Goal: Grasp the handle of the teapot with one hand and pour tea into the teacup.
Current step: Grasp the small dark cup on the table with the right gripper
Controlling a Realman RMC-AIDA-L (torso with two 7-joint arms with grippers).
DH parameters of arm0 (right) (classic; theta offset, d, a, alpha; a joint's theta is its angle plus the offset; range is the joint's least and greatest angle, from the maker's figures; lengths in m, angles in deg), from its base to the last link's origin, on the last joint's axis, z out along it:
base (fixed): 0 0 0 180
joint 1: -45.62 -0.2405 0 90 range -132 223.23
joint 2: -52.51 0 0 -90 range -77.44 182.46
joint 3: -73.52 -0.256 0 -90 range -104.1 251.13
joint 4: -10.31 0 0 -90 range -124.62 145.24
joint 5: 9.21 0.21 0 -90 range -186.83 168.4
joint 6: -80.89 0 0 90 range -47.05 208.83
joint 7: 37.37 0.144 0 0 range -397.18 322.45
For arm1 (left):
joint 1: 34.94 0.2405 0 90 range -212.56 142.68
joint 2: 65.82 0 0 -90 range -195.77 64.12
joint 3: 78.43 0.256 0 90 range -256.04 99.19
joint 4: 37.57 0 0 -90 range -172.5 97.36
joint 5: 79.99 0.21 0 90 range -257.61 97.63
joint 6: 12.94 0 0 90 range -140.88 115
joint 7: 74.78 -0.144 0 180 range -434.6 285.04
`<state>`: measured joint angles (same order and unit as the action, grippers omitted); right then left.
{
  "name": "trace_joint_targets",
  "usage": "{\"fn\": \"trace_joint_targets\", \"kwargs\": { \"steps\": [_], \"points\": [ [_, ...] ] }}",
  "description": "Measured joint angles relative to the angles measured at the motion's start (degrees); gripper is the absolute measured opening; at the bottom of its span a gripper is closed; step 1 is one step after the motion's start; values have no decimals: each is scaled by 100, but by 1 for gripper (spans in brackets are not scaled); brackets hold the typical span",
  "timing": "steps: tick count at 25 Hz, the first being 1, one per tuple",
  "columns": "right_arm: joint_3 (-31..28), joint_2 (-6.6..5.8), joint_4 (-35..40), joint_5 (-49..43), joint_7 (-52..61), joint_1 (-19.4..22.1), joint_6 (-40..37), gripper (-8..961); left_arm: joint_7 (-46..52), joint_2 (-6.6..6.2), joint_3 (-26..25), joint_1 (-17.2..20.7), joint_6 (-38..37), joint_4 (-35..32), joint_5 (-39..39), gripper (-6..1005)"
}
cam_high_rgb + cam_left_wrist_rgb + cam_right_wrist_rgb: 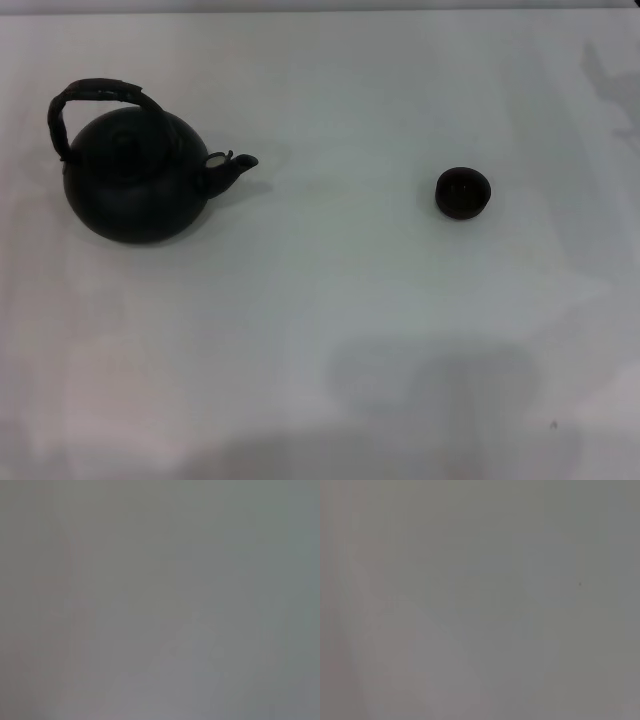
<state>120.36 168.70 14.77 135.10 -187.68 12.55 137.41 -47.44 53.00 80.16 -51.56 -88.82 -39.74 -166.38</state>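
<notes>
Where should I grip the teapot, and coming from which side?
Grip the handle at the top of its arch, coming straight down from above. It stands upright over the teapot, clear of the lid. The left arm looks nearer; the spout points toward the teacup.

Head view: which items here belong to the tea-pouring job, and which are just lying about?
Belongs to the job:
- teapot, on the robot's left, spout toward the cup
- handle arched over it
- teacup, on the right, well apart from the pot

Just lying about:
- nothing besides the white table; neither end effector shows
</notes>
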Motion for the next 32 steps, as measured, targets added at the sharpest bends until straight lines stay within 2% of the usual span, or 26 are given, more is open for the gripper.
{"fn": "trace_joint_targets", "kwargs": {
  "steps": [9,12,19,23,24,25,26,28,32],
  "points": [
    [123,-20,6,-67,242,-31,-8,832,74,-18,43,-21,204,11,106,599],
    [545,-79,248,-268,958,-7,-77,830,86,-25,55,-25,207,16,115,599],
    [1795,-128,1552,-867,2126,141,-429,825,118,-28,133,-68,276,152,183,598],
    [2293,-259,2514,-2384,3521,114,-643,821,498,-32,202,-80,393,336,312,599],
    [2354,-292,2802,-2965,4026,74,-632,820,585,-30,207,-81,412,363,331,599],
    [2409,-340,3288,-4134,4949,-41,-418,819,635,-28,208,-81,423,378,339,600],
    [2409,-340,3288,-4134,4949,-41,-418,818,635,-28,208,-81,423,378,339,600],
    [2424,-336,3717,-5257,5767,-182,-5,816,660,-25,209,-83,426,380,343,601],
    [2410,-202,4320,-6457,6582,-348,669,813,662,-19,209,-85,427,381,344,600]
  ]
}}
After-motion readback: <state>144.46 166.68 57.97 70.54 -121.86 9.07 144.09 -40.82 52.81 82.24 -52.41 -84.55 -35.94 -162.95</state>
